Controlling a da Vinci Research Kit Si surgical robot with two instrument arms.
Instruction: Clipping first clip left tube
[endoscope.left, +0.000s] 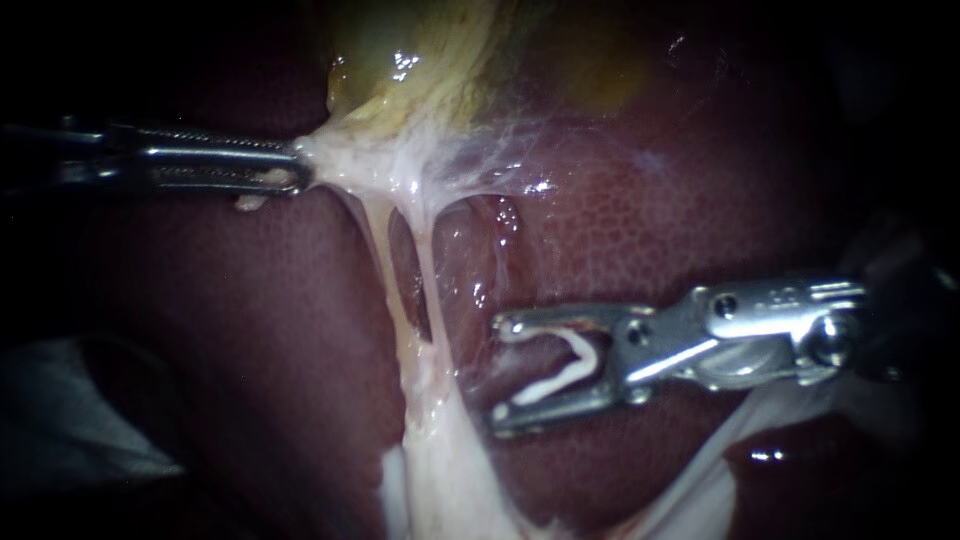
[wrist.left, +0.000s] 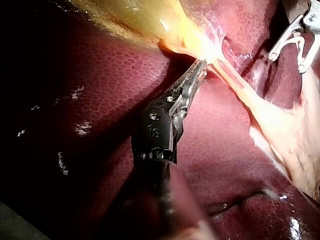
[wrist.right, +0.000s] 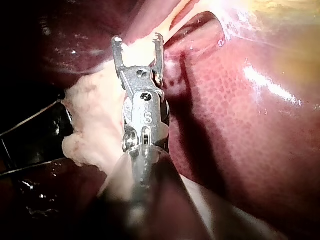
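My left instrument (endoscope.left: 300, 172) comes in from the left, its jaws shut on pale tissue at the gallbladder's (endoscope.left: 450, 50) neck, pulling it sideways. Two pale tubes run down from there: the left tube (endoscope.left: 385, 260) and the right tube (endoscope.left: 425, 275). My right instrument (endoscope.left: 500, 370) comes in from the right, jaws open, with a white clip (endoscope.left: 570, 365) loaded between them. Its tips stand just right of the tubes, apart from them. The left wrist view shows my left instrument (wrist.left: 200, 67) gripping the tissue; the right wrist view shows my right instrument (wrist.right: 137, 45) open before pale tissue.
Dark red liver (endoscope.left: 650, 230) surrounds the tubes on both sides. A broad band of whitish tissue (endoscope.left: 440, 470) spreads out below where the tubes merge. A pale cloth-like patch (endoscope.left: 80, 410) lies at the lower left.
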